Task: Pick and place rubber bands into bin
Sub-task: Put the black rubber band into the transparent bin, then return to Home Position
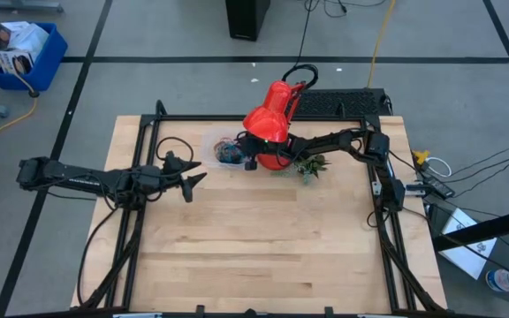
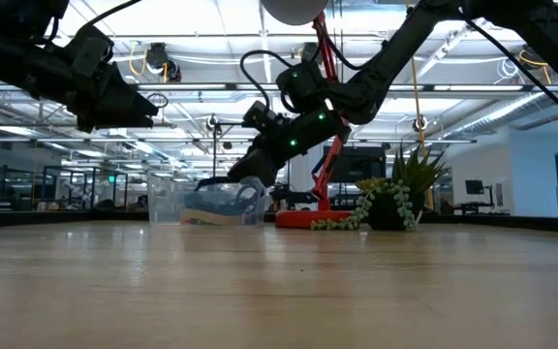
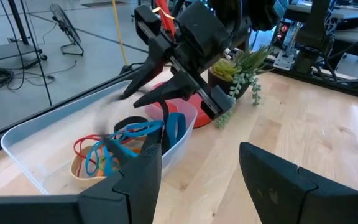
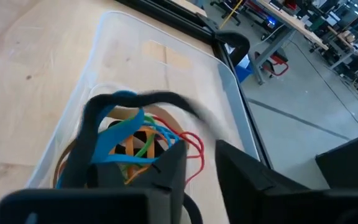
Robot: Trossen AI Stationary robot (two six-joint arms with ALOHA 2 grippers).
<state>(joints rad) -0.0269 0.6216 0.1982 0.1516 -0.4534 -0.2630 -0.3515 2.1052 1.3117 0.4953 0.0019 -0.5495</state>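
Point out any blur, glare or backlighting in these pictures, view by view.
Right wrist view: a dark rubber band over the bin is smeared by motion. Left wrist view: soft blur by the right gripper. Low view: bright ceiling lights backlight the arms into silhouettes. High view: even light, no glare on the table.

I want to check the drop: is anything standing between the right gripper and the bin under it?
Nothing visible does. The right gripper hangs directly over the bin, fingers parted, with rubber bands piled inside. The red lamp and small plant stand beside the bin, not over it.
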